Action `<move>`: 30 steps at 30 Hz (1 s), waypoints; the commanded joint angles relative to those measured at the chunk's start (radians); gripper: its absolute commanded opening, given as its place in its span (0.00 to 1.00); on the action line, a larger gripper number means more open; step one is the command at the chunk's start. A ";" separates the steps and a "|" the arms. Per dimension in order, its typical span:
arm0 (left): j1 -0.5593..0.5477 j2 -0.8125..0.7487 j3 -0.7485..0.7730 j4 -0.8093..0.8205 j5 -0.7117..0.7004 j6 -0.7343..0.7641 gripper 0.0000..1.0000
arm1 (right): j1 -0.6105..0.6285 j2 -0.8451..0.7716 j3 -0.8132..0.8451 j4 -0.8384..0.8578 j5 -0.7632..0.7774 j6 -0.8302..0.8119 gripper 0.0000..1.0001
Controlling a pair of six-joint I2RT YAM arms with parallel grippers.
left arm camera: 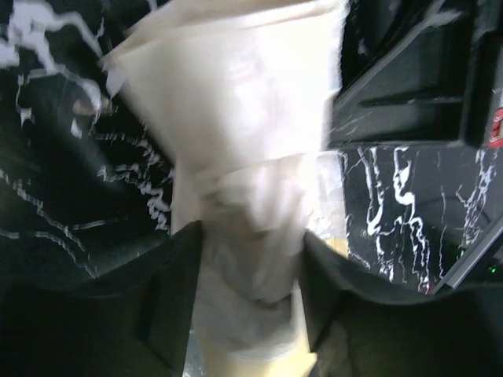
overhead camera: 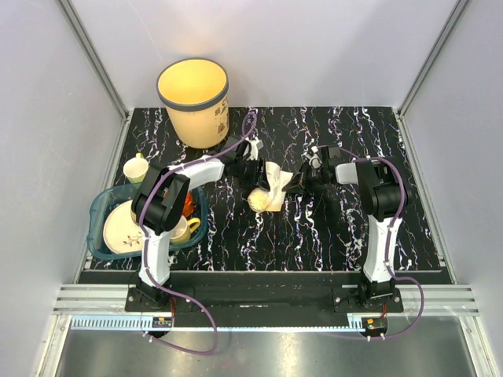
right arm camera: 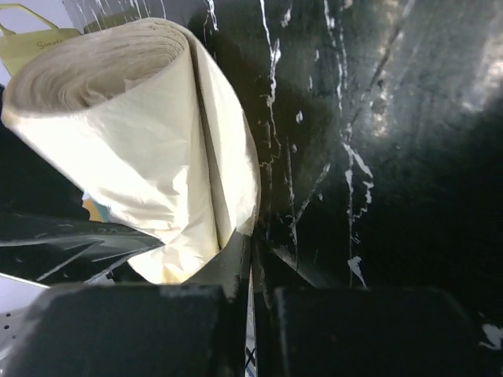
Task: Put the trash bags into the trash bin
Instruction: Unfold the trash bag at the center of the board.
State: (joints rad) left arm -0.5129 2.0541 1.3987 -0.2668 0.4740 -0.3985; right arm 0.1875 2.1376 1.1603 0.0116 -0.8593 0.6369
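The trash bags [overhead camera: 271,188] are a pale yellowish-white roll of crinkly film lying on the black marbled table between both grippers. My left gripper [overhead camera: 254,173] is half open around the roll's left end; in the left wrist view the film [left arm camera: 236,141] fills the gap between my fingers [left arm camera: 169,290], with the gripper [left arm camera: 251,290] opening round it. My right gripper [overhead camera: 298,183] holds the right side; in the right wrist view its jaws [right arm camera: 253,267] pinch a thin edge of the roll [right arm camera: 134,133]. The trash bin [overhead camera: 193,100], a cream-yellow bucket with a dark rim, stands upright at the back left.
A teal dish tray [overhead camera: 100,212] with plates and a mug sits at the left edge, beside the left arm. A small cream cup [overhead camera: 135,167] stands behind it. Grey walls enclose the table on three sides.
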 commanded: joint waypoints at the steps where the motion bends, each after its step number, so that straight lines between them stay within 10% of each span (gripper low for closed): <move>1: 0.019 -0.075 -0.046 0.017 -0.020 0.009 0.66 | -0.031 -0.101 -0.011 -0.067 -0.022 -0.048 0.00; 7: 0.059 -0.075 -0.041 -0.002 0.124 0.052 0.94 | -0.033 -0.304 0.018 -0.206 -0.087 -0.170 0.00; 30: 0.108 -0.098 -0.228 0.459 0.314 -0.215 0.99 | -0.028 -0.295 0.579 -1.044 -0.139 -0.692 0.00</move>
State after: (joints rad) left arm -0.4362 2.0094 1.1736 0.0628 0.7574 -0.5526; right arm 0.1551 1.8641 1.6245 -0.8875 -0.9455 0.0315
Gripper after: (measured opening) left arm 0.987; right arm 0.006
